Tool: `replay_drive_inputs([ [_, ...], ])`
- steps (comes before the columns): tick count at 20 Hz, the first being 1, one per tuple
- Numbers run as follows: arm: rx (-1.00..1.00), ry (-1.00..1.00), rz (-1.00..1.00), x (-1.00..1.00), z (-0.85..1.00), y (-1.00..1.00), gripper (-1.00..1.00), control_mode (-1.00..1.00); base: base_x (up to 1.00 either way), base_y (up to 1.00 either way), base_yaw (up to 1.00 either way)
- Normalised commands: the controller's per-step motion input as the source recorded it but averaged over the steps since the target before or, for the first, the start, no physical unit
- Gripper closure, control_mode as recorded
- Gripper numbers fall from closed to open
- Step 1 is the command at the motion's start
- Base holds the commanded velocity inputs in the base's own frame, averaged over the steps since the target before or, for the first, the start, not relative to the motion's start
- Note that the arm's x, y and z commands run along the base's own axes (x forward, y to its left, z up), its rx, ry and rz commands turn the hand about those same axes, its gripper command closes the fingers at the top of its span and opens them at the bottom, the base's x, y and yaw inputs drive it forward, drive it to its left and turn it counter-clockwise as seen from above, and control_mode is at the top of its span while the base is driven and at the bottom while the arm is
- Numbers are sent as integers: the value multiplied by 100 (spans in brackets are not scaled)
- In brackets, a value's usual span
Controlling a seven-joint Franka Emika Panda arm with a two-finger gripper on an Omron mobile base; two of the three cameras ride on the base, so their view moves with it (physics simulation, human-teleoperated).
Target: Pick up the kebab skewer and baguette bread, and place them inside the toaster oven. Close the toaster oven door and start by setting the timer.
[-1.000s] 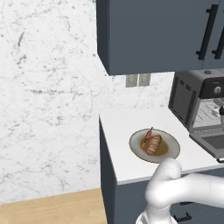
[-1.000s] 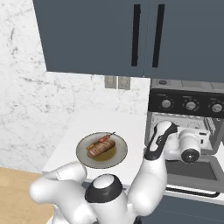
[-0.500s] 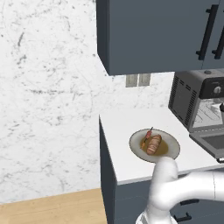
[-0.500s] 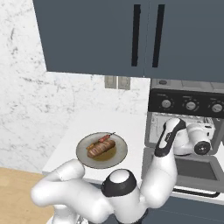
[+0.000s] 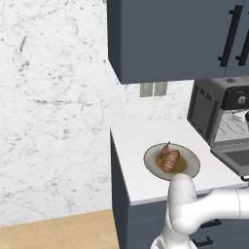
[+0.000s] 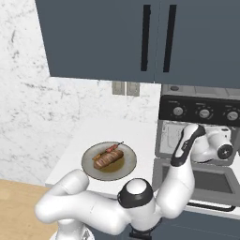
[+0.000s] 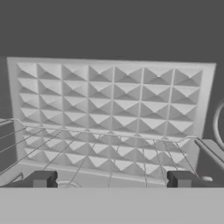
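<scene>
On a round plate (image 5: 193,168) (image 6: 89,168) on the white counter lie the golden-brown baguette bread (image 5: 171,160) (image 6: 107,159) and, touching its far side, the thin kebab skewer (image 5: 163,151) (image 6: 113,149). To the right stands the dark toaster oven (image 5: 203,109) (image 6: 204,97) with its door (image 5: 237,158) (image 6: 209,183) folded down flat. My gripper (image 7: 111,179) hangs open and empty at the oven's mouth, facing the wire rack (image 7: 87,148) and the embossed back wall (image 7: 113,96). Three pale knobs (image 6: 203,113) sit on the dark panel; I cannot tell which is the timer.
Dark wall cabinets (image 6: 140,37) hang low over the counter and oven. A double wall socket (image 5: 153,89) sits behind the plate. The counter's left edge (image 5: 113,146) drops to a wooden floor (image 5: 58,233). My white arm (image 6: 183,178) rises in front of the open door.
My hand has swung right and slightly up, farther across the oven's open mouth. The plate and food have stayed put.
</scene>
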Motion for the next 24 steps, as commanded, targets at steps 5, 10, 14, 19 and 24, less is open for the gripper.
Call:
replay_drive_inputs([
  [5,-3,-2,0,12,-87,0,-100,-100,0,0,0],
  [10,-12,6,-1,0,-100,-1,-100,-100,0,0,0],
  [14,-10,22,-8,-9,-100,-27,-100,-100,0,0,0],
  [19,-2,7,-12,-83,-100,-88,-100,-100,0,0,0],
  [24,0,0,-7,-100,-100,-100,-100,-100,0,0,0],
])
